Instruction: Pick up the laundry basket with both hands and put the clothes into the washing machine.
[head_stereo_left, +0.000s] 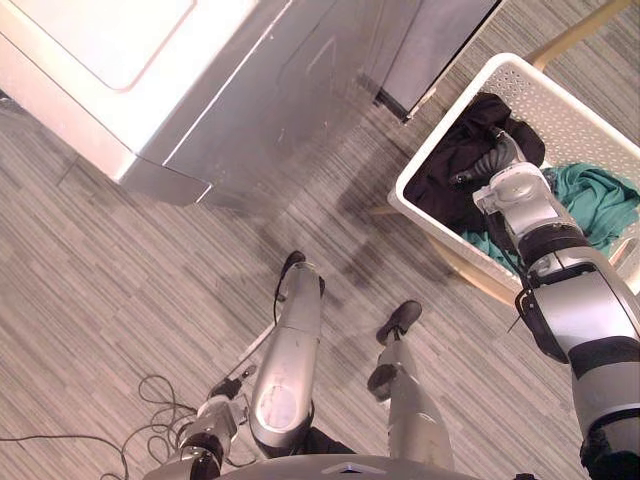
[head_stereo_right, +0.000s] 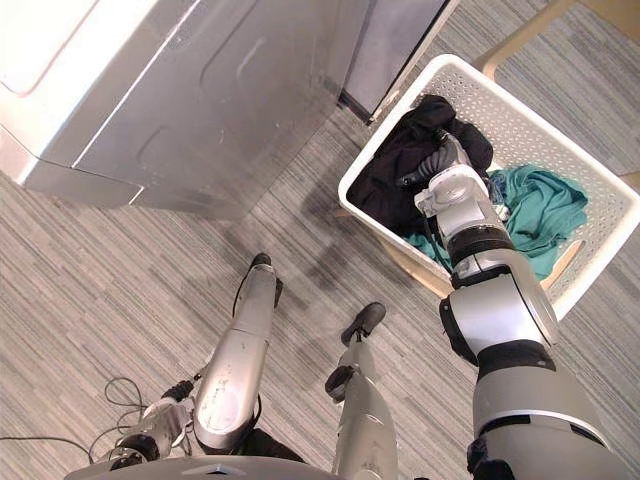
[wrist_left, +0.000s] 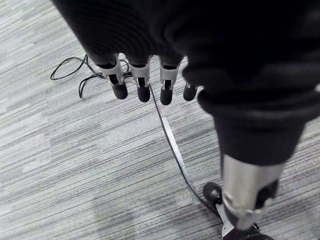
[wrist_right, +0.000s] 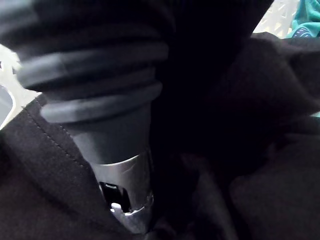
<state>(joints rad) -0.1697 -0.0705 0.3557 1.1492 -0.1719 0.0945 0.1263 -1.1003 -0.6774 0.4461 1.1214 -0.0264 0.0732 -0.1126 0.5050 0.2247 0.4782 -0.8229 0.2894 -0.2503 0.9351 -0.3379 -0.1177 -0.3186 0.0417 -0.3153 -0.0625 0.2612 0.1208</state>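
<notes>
**Right hand down in the basket, basket not yet lifted**

The white laundry basket sat at the upper right of the head views, resting on a pale wooden frame. The washing machine took up the upper left, well apart from it across the grey carpet. In the basket lay a black garment at the end nearer the machine, with a teal garment beside it toward the right edge.

My right hand was reaching over the near rim and was sunk into the black garment. From its wrist camera I saw dark cloth pressed all round it, so I could not tell whether it was clamped on the fabric or lying loose in it. My left hand hung at the lower left, over bare carpet, fingers straight and apart, holding nothing.

I judged the task to be early: nothing was in the machine and neither hand was on the basket's rim. The next move called for a sure hold, either on the black garment or with both hands on the rim. After that would come a lift clear of the frame and a carry up and left. The lid looked closed to me.
</notes>
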